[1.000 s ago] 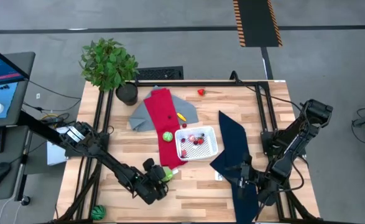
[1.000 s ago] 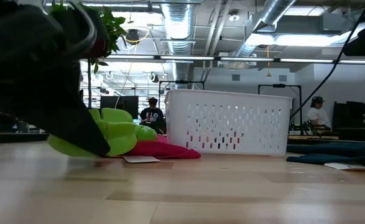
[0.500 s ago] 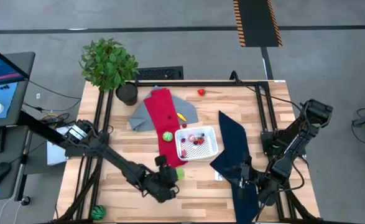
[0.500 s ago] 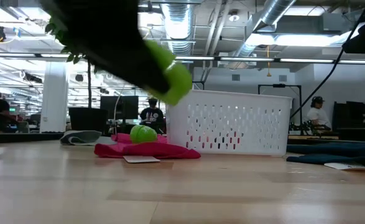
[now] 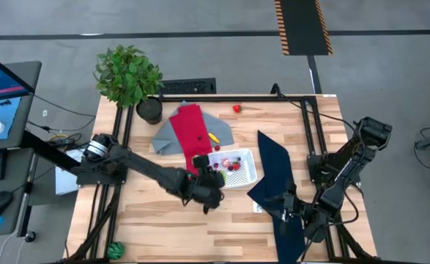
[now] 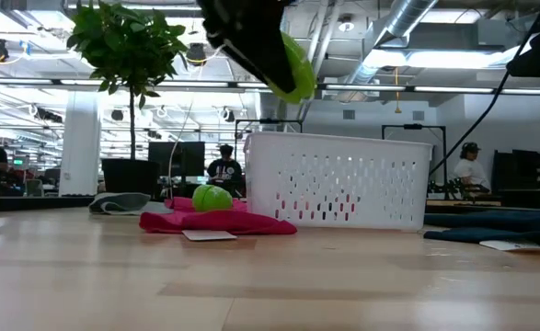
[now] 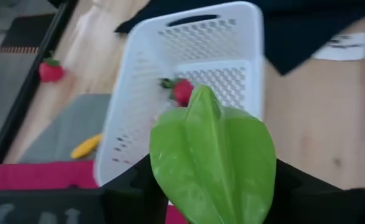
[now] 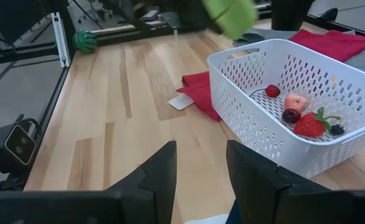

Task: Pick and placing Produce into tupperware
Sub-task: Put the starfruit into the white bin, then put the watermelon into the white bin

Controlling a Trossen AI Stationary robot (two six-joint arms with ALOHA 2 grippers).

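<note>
My left gripper (image 5: 213, 179) hangs at the near left corner of the white tupperware (image 5: 234, 169), shut on a green ridged toy fruit (image 7: 213, 155), which also shows high in the low view (image 6: 292, 69). The tub holds a strawberry (image 8: 308, 124), a pink fruit (image 8: 296, 101) and small dark red pieces. A round green piece (image 6: 212, 197) rests on the red cloth (image 5: 189, 136). A yellow piece (image 5: 213, 137) lies on the grey cloth. A red piece (image 5: 236, 108) sits at the far edge. My right gripper (image 8: 201, 177) waits open over the navy cloth (image 5: 277, 176). My left gripper pinches the green fruit's back end (image 7: 188, 199) between its two fingers (image 7: 129, 190), one on each side. The fingers slant down from the table's near left toward the tub. The fruit juts forward past them, its pointed end toward the tub, lifted clear of the table.
A potted plant (image 5: 130, 77) stands at the far left corner. A dark green ball (image 5: 114, 250) lies at the near left corner. A small white card (image 8: 182, 101) lies by the red cloth's near end. Bare wood stretches along the near side.
My left gripper has risen from the table near the red cloth's near end and swung toward the far right, up to the tub's near left corner, rolling its wrist. The green fruit, which lay on the table, has come up with it and now hangs clear.
</note>
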